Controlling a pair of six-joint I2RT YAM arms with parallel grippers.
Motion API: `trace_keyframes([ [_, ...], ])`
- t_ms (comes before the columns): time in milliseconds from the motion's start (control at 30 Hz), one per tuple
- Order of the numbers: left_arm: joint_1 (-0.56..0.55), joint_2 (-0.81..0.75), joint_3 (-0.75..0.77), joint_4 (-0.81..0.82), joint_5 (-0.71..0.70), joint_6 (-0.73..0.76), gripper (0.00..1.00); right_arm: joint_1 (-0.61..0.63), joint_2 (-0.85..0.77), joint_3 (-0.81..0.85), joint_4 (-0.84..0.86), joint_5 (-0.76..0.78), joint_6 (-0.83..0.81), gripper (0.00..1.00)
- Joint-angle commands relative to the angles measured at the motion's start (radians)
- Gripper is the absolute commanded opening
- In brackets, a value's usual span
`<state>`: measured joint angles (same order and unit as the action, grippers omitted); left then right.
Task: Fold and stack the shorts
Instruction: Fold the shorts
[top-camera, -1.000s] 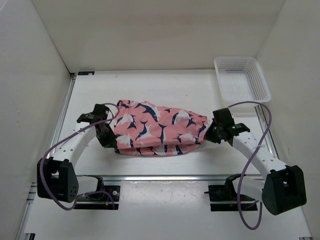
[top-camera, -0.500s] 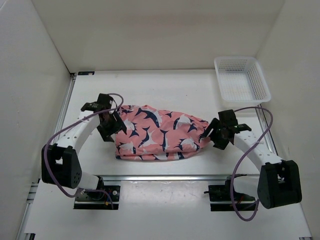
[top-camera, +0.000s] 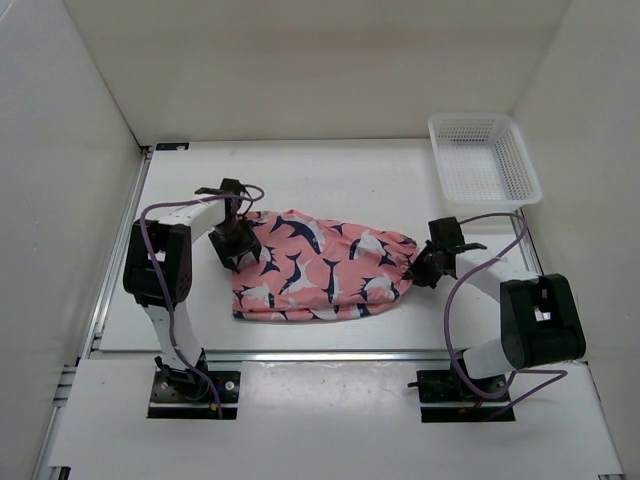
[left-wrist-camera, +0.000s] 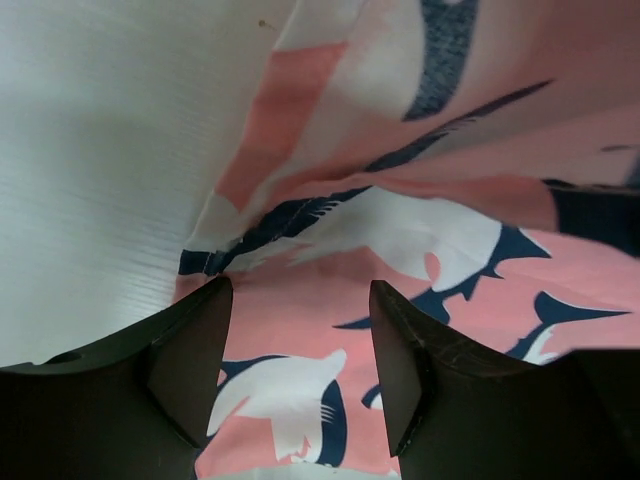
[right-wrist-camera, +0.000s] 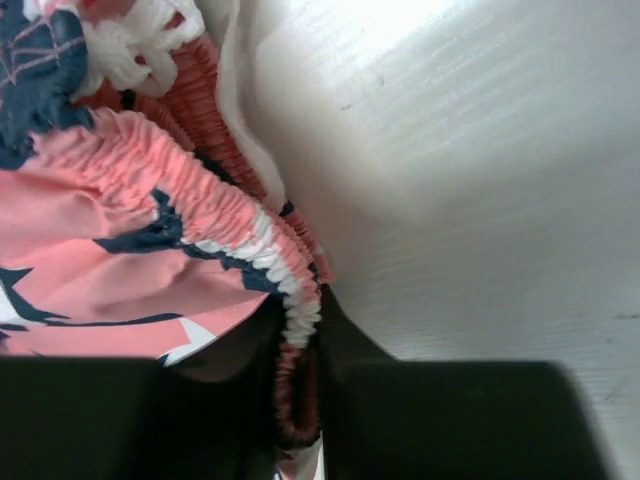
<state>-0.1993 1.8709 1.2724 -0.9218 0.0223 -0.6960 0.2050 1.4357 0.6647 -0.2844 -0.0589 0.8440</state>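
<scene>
1. hovering over the left end of the shorts, the left gripper has its fingers spread wide. in the left wrist view the printed fabric lies below the gap, and neither finger pinches it.
2. the right gripper is at the right end of the shorts. its fingers are drawn close together, pinching the gathered elastic waistband between them.
3. the left arm rises steeply from its base at the near left. it bends at the elbow and reaches right and far, with the wrist tipped down onto the fabric.
4. the right arm folds back over its base at the near right. its forearm stretches left and slightly far, low over the table.
5. the shorts lie folded over in a wide, fairly flat strip at the middle of the table between the two grippers, with the waist end to the right. they are well apart from the white mesh basket at the far right corner.
</scene>
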Motion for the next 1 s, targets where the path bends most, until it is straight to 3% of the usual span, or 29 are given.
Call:
trace_keyframes([
  [0,-0.003,-0.007,-0.03,0.04,0.011,0.01,0.68,0.008,0.014,0.042,-0.025,0.073,-0.025,0.09],
  [33,-0.003,-0.007,-0.039,0.04,0.021,0.01,0.68,0.008,0.005,0.053,-0.045,0.091,-0.034,0.0],
  [333,-0.002,-0.193,-0.125,0.051,0.012,0.01,0.66,0.125,-0.139,0.281,-0.232,0.333,-0.137,0.0],
  [433,0.05,-0.184,-0.136,0.051,-0.002,0.02,0.54,0.183,-0.139,0.341,-0.263,0.381,-0.169,0.0],
  [500,0.051,-0.124,-0.124,0.051,0.007,0.03,0.38,0.209,-0.139,0.39,-0.274,0.402,-0.184,0.0],
  [733,0.051,-0.017,-0.085,0.072,0.028,0.018,0.12,0.387,-0.083,0.587,-0.334,0.496,-0.232,0.0],
  [967,0.041,0.008,-0.067,0.072,0.047,0.018,0.1,0.678,0.127,0.875,-0.39,0.57,-0.315,0.0],
])
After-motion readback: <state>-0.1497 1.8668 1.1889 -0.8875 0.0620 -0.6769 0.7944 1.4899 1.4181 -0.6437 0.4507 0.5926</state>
